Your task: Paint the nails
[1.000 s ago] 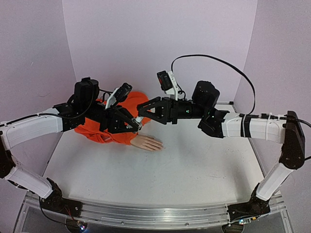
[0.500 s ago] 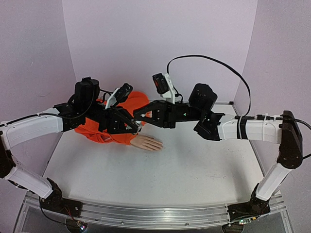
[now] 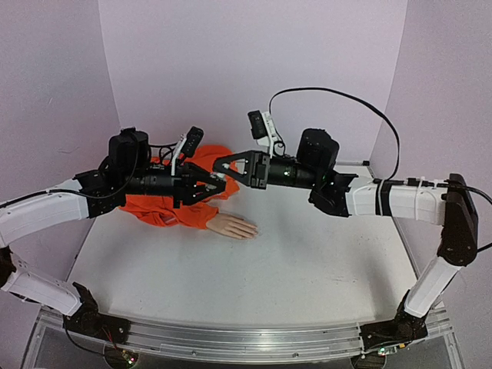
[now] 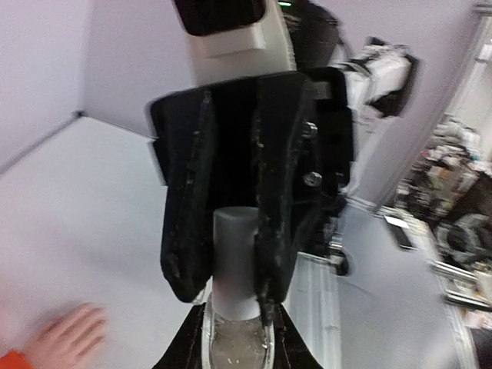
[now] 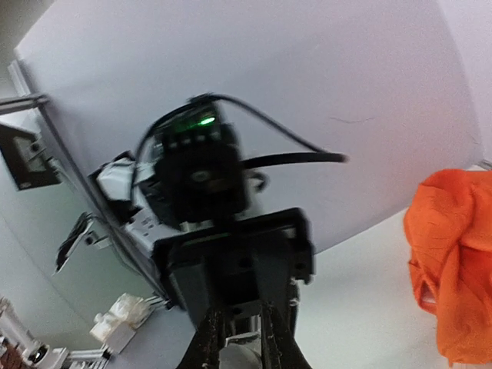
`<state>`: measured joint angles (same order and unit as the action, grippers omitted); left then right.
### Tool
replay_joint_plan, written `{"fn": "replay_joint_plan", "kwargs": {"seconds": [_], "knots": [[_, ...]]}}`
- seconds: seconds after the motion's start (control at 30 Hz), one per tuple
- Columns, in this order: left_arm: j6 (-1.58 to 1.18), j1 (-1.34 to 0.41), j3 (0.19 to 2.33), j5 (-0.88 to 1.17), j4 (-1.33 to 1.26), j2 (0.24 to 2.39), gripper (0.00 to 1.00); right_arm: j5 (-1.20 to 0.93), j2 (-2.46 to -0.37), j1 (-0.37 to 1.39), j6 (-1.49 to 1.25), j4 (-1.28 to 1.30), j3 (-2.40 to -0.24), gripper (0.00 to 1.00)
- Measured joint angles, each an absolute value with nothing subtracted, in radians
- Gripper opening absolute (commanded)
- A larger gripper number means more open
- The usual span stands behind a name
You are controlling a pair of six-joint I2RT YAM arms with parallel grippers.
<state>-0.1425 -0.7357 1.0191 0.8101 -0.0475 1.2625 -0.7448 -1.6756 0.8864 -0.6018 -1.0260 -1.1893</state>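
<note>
Left gripper (image 3: 208, 183) clamped tight on small clear bottle (image 4: 234, 351), held aloft over orange sleeve (image 3: 173, 212). Right gripper (image 3: 221, 164) pinched shut on its grey cap (image 4: 233, 254). Mannequin hand (image 3: 231, 225) flat on table (image 3: 300, 265) below; nails (image 3: 254, 230) at its right end, too small to resolve.

Nails (image 3: 250, 229): tiny, pale, poss. unpainted, pointing R.

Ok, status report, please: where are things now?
Left tool shut on clear bottle. Right tool shut on its white cap. Mannequin hand on table, nails unreached. Nothing covers it.
</note>
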Motion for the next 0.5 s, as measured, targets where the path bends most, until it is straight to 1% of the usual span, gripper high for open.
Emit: {"fn": "replay_joint_plan", "kwargs": {"seconds": [0.07,0.13,0.2,0.23,0.33,0.4,0.47,0.5], "knots": [[-0.068,-0.797,1.009,0.477,-0.033,1.241,0.00,-0.601,-1.682,0.884,-0.603,-0.940,-1.218,0.00],[0.014,-0.868,1.025,0.111,-0.037,1.269,0.00,-0.429,-1.705,0.886,-0.627,-0.821,-1.284,0.00],[0.088,-0.913,1.076,-0.168,-0.041,1.348,0.00,-0.224,-1.747,0.901,-0.669,-0.693,-1.373,0.00],[0.112,-0.927,1.100,-0.273,-0.052,1.395,0.00,-0.143,-1.765,0.910,-0.685,-0.653,-1.405,0.00],[0.131,-0.952,1.119,-0.455,-0.069,1.476,0.00,0.117,-1.826,0.963,-0.736,-0.534,-1.489,0.00],[0.130,-0.958,1.116,-0.493,-0.049,1.483,0.00,0.213,-1.854,0.993,-0.765,-0.501,-1.520,0.00],[0.132,-0.958,1.114,-0.480,-0.044,1.481,0.00,0.268,-1.862,1.010,-0.783,-0.480,-1.539,0.00],[0.133,-0.957,1.114,-0.473,-0.045,1.480,0.00,0.283,-1.862,1.013,-0.785,-0.471,-1.544,0.03]]}}
